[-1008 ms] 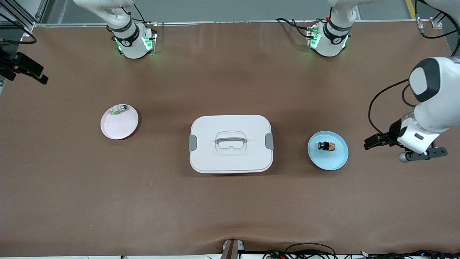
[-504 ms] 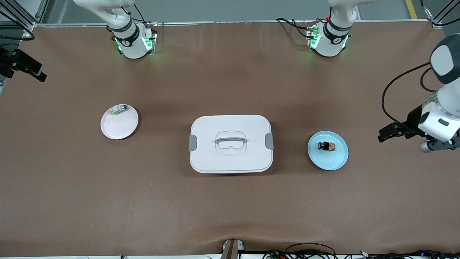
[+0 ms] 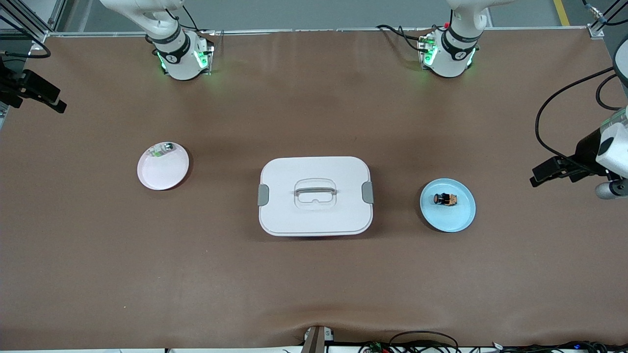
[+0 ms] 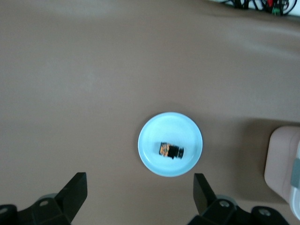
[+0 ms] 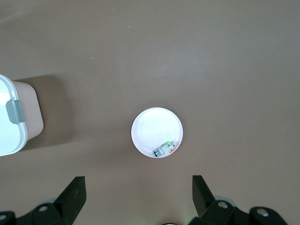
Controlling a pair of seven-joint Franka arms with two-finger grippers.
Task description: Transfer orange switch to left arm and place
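Note:
The orange switch (image 3: 445, 199) lies on a blue plate (image 3: 449, 218) beside the box (image 3: 314, 215), toward the left arm's end of the table. In the left wrist view the switch (image 4: 170, 150) sits on the plate (image 4: 164, 129). My left gripper (image 3: 544, 174) is open and empty, high over bare table past the blue plate; its jaws (image 4: 140, 197) stand wide apart. My right gripper (image 3: 46, 98) is open and empty, high over the right arm's end of the table; it also shows in the right wrist view (image 5: 139, 197).
A pink plate (image 3: 159, 176) holds a small silvery-white part with green (image 3: 162, 149) toward the right arm's end. The right wrist view shows this plate (image 5: 150, 126), the part (image 5: 166, 149) and a box corner (image 5: 9, 136). The box edge also shows in the left wrist view (image 4: 281, 159).
My left arm has risen almost straight up. The switch, plates and box have not moved. My right gripper barely shifted.

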